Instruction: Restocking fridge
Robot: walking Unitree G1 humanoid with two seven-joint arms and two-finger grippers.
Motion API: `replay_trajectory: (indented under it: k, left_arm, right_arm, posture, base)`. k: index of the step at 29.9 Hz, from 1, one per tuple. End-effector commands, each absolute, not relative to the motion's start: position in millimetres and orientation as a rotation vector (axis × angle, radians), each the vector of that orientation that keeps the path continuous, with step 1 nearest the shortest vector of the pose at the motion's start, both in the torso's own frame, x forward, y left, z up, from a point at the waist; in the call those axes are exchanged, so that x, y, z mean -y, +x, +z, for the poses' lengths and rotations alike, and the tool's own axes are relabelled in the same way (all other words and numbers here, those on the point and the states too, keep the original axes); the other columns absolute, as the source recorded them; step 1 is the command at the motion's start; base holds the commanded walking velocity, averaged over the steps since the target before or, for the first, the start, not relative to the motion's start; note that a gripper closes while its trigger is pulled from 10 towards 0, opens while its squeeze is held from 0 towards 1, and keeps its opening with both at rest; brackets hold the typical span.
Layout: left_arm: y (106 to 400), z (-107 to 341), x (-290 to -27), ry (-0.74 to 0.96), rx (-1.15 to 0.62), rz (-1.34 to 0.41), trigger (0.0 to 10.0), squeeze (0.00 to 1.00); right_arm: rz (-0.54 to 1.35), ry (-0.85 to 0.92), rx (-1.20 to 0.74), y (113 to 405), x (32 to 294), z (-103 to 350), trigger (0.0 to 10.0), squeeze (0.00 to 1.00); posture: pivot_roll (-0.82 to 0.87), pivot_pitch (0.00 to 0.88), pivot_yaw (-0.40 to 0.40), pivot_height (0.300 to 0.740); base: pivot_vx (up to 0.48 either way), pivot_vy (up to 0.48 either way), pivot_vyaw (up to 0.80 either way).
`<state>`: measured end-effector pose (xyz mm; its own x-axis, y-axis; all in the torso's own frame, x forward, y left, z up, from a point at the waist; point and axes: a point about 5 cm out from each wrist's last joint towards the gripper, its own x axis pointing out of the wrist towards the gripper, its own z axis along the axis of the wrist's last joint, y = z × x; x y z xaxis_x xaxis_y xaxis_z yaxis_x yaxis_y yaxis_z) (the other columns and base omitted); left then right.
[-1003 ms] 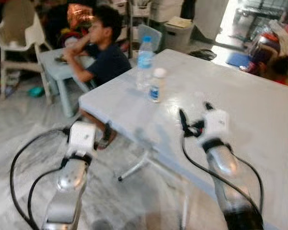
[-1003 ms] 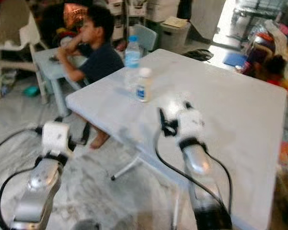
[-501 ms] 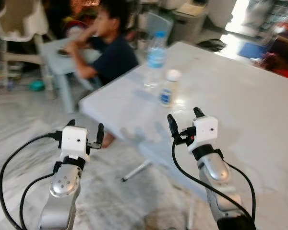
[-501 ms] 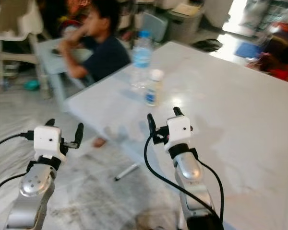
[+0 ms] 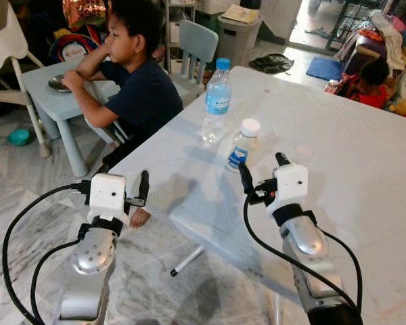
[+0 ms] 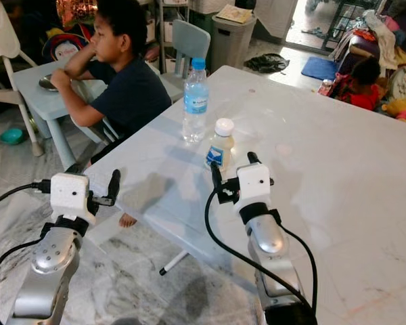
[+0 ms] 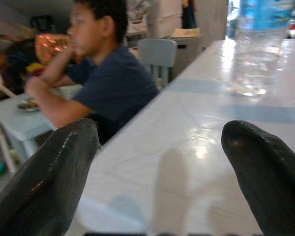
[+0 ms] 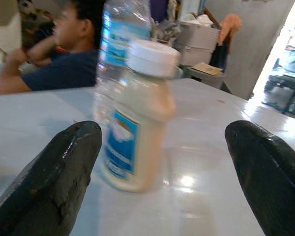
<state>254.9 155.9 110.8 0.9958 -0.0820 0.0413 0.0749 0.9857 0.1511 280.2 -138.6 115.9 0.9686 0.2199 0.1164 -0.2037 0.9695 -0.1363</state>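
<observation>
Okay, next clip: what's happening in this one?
The robot stands at a white table with both arms raised and nothing held. Its right claw is open and lined up just short of a small white-capped bottle; a taller water bottle stands upright behind that. The left claw, also open, hovers off the table's near corner. A person sits at a small blue table beyond, facing left, side-on to the robot.

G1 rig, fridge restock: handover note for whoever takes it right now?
Right end effector: open, empty, over the white table, lined up just short of the small white-capped bottle.
Left end effector: open, empty, off the table's near corner.
Water bottle stands upright behind the small one.
A person sits close by.
Done: nothing picked up.
Left: grasp both bottles, carry them to the fridge.
</observation>
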Motion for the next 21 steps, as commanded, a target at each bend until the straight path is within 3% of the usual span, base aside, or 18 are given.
replay_trajectory:
  k: [1, 21]
  left_arm:
    - [254.0, 108.8, -153.0, 0.147, 0.036, -0.084, 10.0, 0.00]
    - [241.6, 109.9, -151.0, 0.165, 0.012, -0.110, 10.0, 0.00]
  right_arm:
    - [0.201, -0.134, 0.145, 284.9, 141.8, 121.4, 10.0, 0.00]
    - [0.295, -0.203, 0.230, 329.0, 150.5, 155.3, 10.0, 0.00]
  posture:
    - [0.09, 0.003, -0.058, 0.740]
    - [0.14, 0.080, -0.024, 0.740]
  base:
    - [0.000, 0.000, 0.00]
    - [0.000, 0.000, 0.00]
